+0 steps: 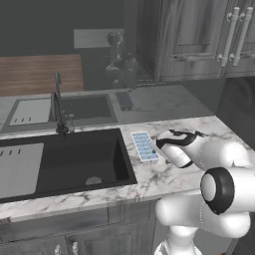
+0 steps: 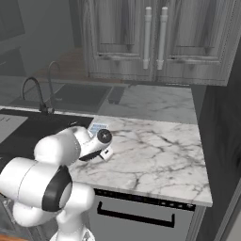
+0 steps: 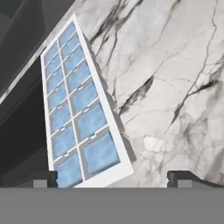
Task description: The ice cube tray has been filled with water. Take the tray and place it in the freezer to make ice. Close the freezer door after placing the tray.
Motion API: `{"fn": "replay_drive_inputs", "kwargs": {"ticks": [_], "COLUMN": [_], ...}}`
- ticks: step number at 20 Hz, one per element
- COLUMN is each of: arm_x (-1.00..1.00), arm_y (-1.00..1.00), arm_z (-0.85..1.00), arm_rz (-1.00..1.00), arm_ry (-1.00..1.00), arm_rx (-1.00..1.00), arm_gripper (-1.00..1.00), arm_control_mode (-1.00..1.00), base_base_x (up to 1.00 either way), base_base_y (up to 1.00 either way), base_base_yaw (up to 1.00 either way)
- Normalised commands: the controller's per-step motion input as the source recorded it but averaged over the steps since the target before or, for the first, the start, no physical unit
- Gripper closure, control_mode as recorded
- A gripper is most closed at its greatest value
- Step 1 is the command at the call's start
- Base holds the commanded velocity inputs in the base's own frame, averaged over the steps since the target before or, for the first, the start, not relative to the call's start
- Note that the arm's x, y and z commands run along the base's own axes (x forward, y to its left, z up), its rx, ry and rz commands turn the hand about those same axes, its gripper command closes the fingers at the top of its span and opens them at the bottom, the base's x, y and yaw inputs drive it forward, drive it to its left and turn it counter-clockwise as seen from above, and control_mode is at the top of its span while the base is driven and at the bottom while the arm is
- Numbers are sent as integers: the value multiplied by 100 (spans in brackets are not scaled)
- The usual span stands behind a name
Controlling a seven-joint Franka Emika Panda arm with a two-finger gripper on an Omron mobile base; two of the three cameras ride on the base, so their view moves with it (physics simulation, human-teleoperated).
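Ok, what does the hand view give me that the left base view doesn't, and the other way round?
Hand view alone: the ice cube tray close up, its two columns of cells each showing pale blue water, and the two dark fingertips standing wide apart, one either side of the tray's near end, holding nothing.

Left base view alone: the dark sink with its faucet left of the tray, and the grey cabinets behind.

Both: the tray lying flat on the marble counter beside the sink edge.

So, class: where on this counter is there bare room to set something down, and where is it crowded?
The marble counter is bare from the ice cube tray across to its right end, and back to the glossy wall. It is crowded at the sink edge, where the tray lies under the open gripper.
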Motion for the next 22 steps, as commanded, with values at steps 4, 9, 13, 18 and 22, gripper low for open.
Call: {"fn": "replay_drive_inputs", "kwargs": {"ticks": [4,9,13,18,22], "arm_x": [15,17,15,14,12], "arm_y": [0,0,4,6,10], "arm_z": [-22,-24,-24,-21,-15], "arm_rz": [0,0,0,0,0], "arm_ry": [0,0,0,0,0], "arm_rx": [0,0,0,0,0], "arm_gripper": [-100,-100,-100,-100,-100], "arm_control_mode": [-100,-100,-100,-100,-100], "base_base_x": [0,0,0,0,0], "base_base_y": [0,0,0,0,0], "base_base_yaw": [0,0,0,0,0]}}
